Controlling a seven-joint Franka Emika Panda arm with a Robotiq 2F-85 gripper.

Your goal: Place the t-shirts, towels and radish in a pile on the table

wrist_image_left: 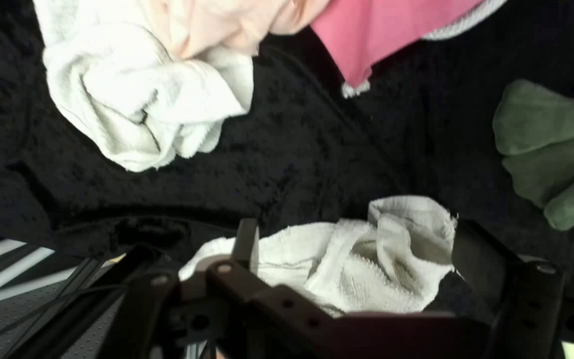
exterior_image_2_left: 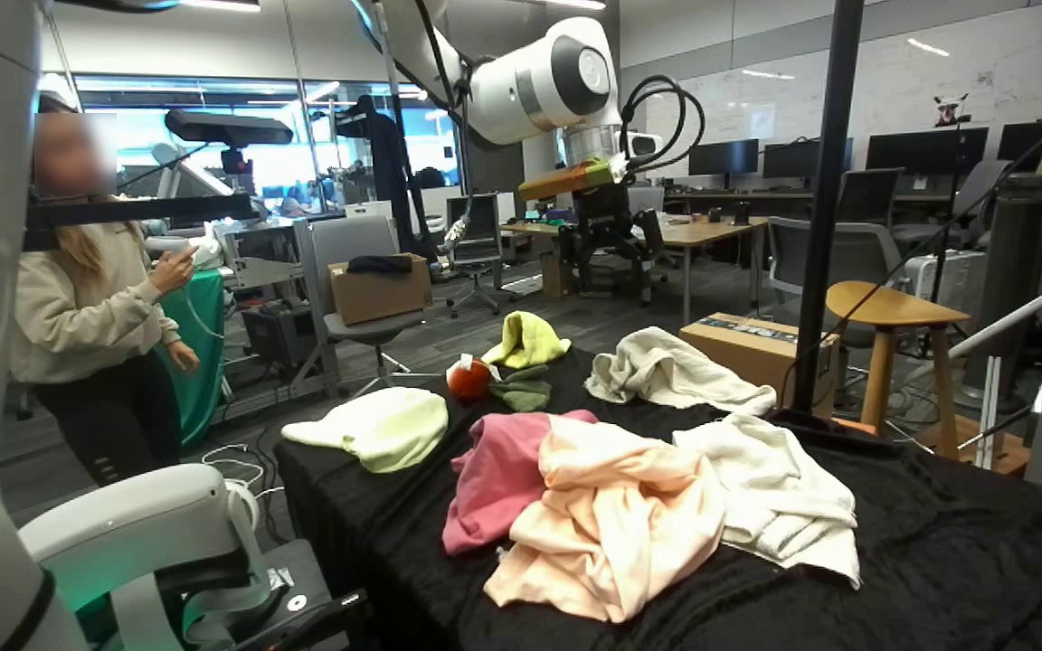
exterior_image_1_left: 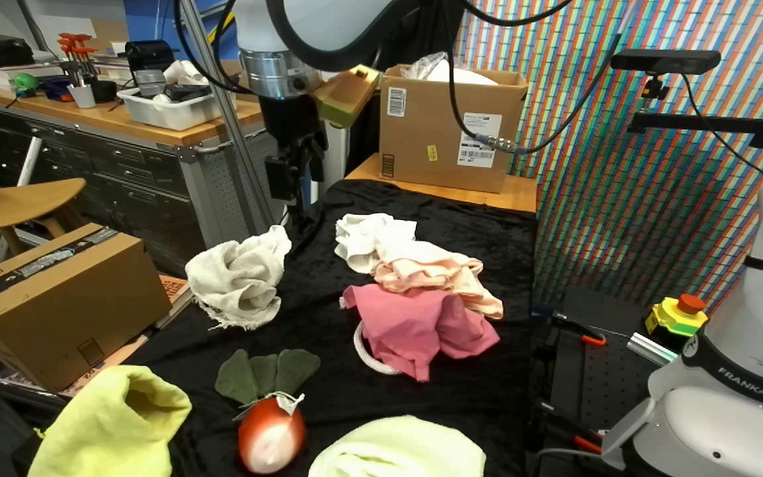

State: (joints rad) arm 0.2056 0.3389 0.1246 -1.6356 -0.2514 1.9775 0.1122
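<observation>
- Your gripper [wrist_image_left: 354,242] has its jaws spread wide and holds nothing; it hangs above the frayed grey towel [exterior_image_1_left: 236,285], clear of it in both exterior views.
- The radish [exterior_image_1_left: 271,437] lies on the worktop [exterior_image_1_left: 474,225], between the bright yellow cloth [exterior_image_1_left: 100,427] and the pale yellow cloth [exterior_image_1_left: 421,447].
- Expect the radish to be light, but glossy and rounded, so it may slip or roll if you catch it off-centre. Go across its widest part; failing that, pinch the flat leaves [wrist_image_left: 543,119] at their base, which look soft.
- The cloths should be limp, light and hard to damage. Pinch a raised fold rather than a flat edge; the grey towel gives you a standing ridge, though its fringe could snag.
- You have one radish, with three leaves showing.
- You have six cloths: two that look like towels, the grey one and the white towel [exterior_image_1_left: 371,238]; four smoother ones, probably t-shirts: both yellows, the peach cloth [exterior_image_2_left: 620,515] and the pink cloth [exterior_image_1_left: 414,318].
- Three are bunched together: white, peach and pink. Three lie apart.
- One white band [wrist_image_left: 466,21] shows beside the pink cloth; you can't tell whether it is separate.
</observation>
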